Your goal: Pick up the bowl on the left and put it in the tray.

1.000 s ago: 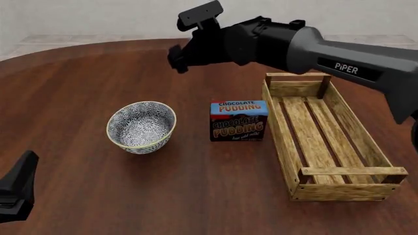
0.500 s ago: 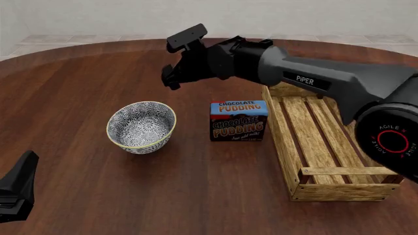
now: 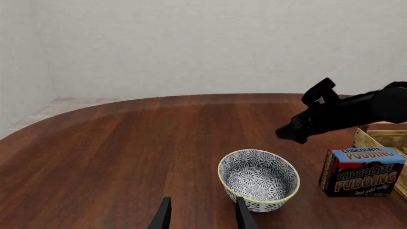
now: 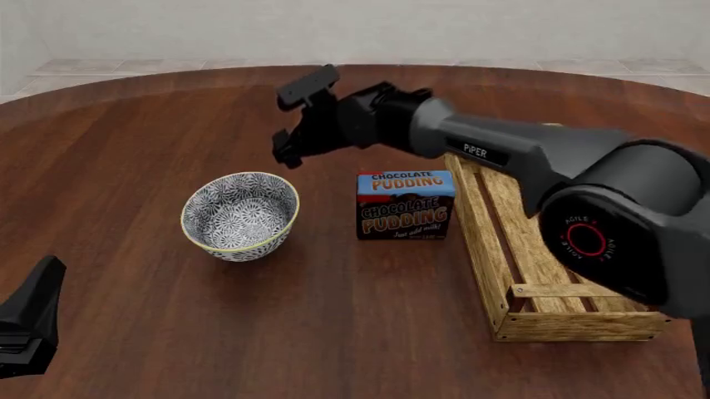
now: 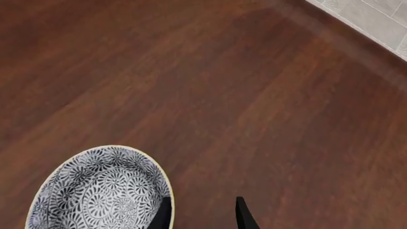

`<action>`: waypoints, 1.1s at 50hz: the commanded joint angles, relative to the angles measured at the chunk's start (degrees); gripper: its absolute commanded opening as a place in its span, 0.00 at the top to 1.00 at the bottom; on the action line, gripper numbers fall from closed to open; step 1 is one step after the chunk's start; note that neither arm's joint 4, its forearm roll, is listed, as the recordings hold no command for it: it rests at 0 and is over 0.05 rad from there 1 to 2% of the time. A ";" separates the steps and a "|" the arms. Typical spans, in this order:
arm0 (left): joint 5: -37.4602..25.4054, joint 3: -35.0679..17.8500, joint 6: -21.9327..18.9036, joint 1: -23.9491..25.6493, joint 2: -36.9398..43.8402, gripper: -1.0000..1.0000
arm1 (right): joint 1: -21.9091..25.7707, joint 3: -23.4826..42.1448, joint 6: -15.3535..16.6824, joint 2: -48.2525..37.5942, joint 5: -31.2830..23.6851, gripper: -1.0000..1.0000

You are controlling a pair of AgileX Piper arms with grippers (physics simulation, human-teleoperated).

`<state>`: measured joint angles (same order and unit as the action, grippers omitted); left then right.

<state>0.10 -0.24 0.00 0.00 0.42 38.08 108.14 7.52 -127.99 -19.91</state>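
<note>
Two empty grippers: right gripper [image 4: 291,133] hovers wide open beyond the bowl [image 4: 241,214]; left gripper [image 3: 202,215] likewise, bowl just ahead.

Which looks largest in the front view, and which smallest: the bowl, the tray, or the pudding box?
1. The tray, clearly the largest, though the right arm covers part of it.
2. The bowl.
3. The chocolate pudding box, only slightly smaller than the bowl; both sit at similar depth, so this order is fair.

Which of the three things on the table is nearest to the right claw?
The round blue-patterned ceramic bowl; the right claw hovers above and behind it.
</note>
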 commanded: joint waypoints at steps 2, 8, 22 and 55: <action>0.00 0.00 0.00 0.00 0.00 0.00 | 0.07 3.21 1.27 -3.48 -1.33 0.00; 0.00 0.00 0.00 0.00 0.00 0.00 | 0.50 4.01 1.77 -4.61 -1.66 0.00; 0.00 0.00 0.00 0.00 0.00 0.00 | 0.72 5.85 2.70 -6.46 -2.56 0.00; 0.00 0.00 0.00 0.00 0.00 0.00 | 5.20 11.16 3.29 -13.53 -5.48 0.00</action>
<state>0.10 -0.24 0.00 0.00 0.42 42.54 118.02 10.84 -139.75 -24.86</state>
